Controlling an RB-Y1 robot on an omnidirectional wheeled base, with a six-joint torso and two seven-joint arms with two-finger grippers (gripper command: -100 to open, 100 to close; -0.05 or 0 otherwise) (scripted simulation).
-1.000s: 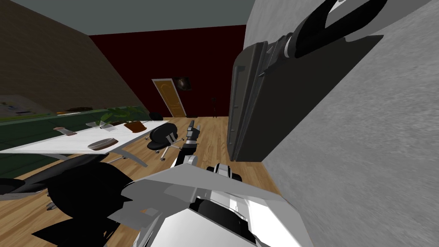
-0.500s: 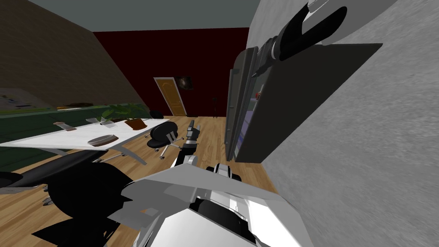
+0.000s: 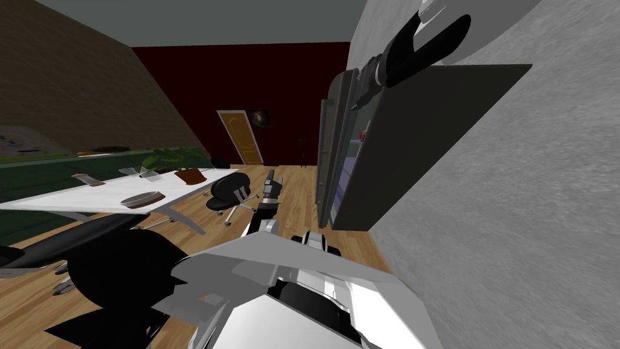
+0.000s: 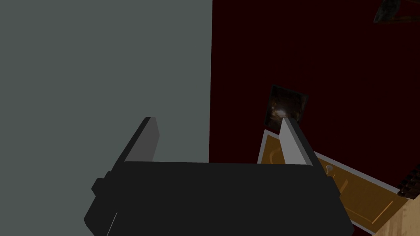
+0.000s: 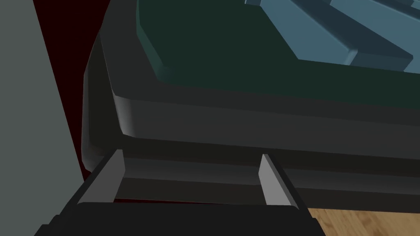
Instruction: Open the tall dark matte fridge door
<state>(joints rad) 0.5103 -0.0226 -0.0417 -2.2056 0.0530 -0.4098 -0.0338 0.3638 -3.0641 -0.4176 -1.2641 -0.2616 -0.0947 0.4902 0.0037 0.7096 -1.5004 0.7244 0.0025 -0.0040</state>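
The tall dark fridge (image 3: 424,139) stands against the grey wall on my right. Its door (image 3: 330,151) is swung partly out, and a gap shows shelves inside. My right arm reaches up to the door's top corner, with the right gripper (image 3: 361,92) at the door's edge. In the right wrist view that gripper (image 5: 191,155) is open, and the door's dark edge (image 5: 246,123) runs across just beyond its fingertips, below the blue-green inner liner (image 5: 246,49). My left gripper (image 3: 272,177) is held low in front of my chest, open and empty (image 4: 218,119).
A white table (image 3: 91,197) with a bowl and a potted plant (image 3: 181,163) stands to the left. Black office chairs (image 3: 229,191) sit beside it on the wood floor. A brown door (image 3: 242,138) is in the dark red far wall.
The fridge door has swung further out from the cabinet, widening the gap and showing the inside. My right arm has moved left with the door's edge. The left arm is still.
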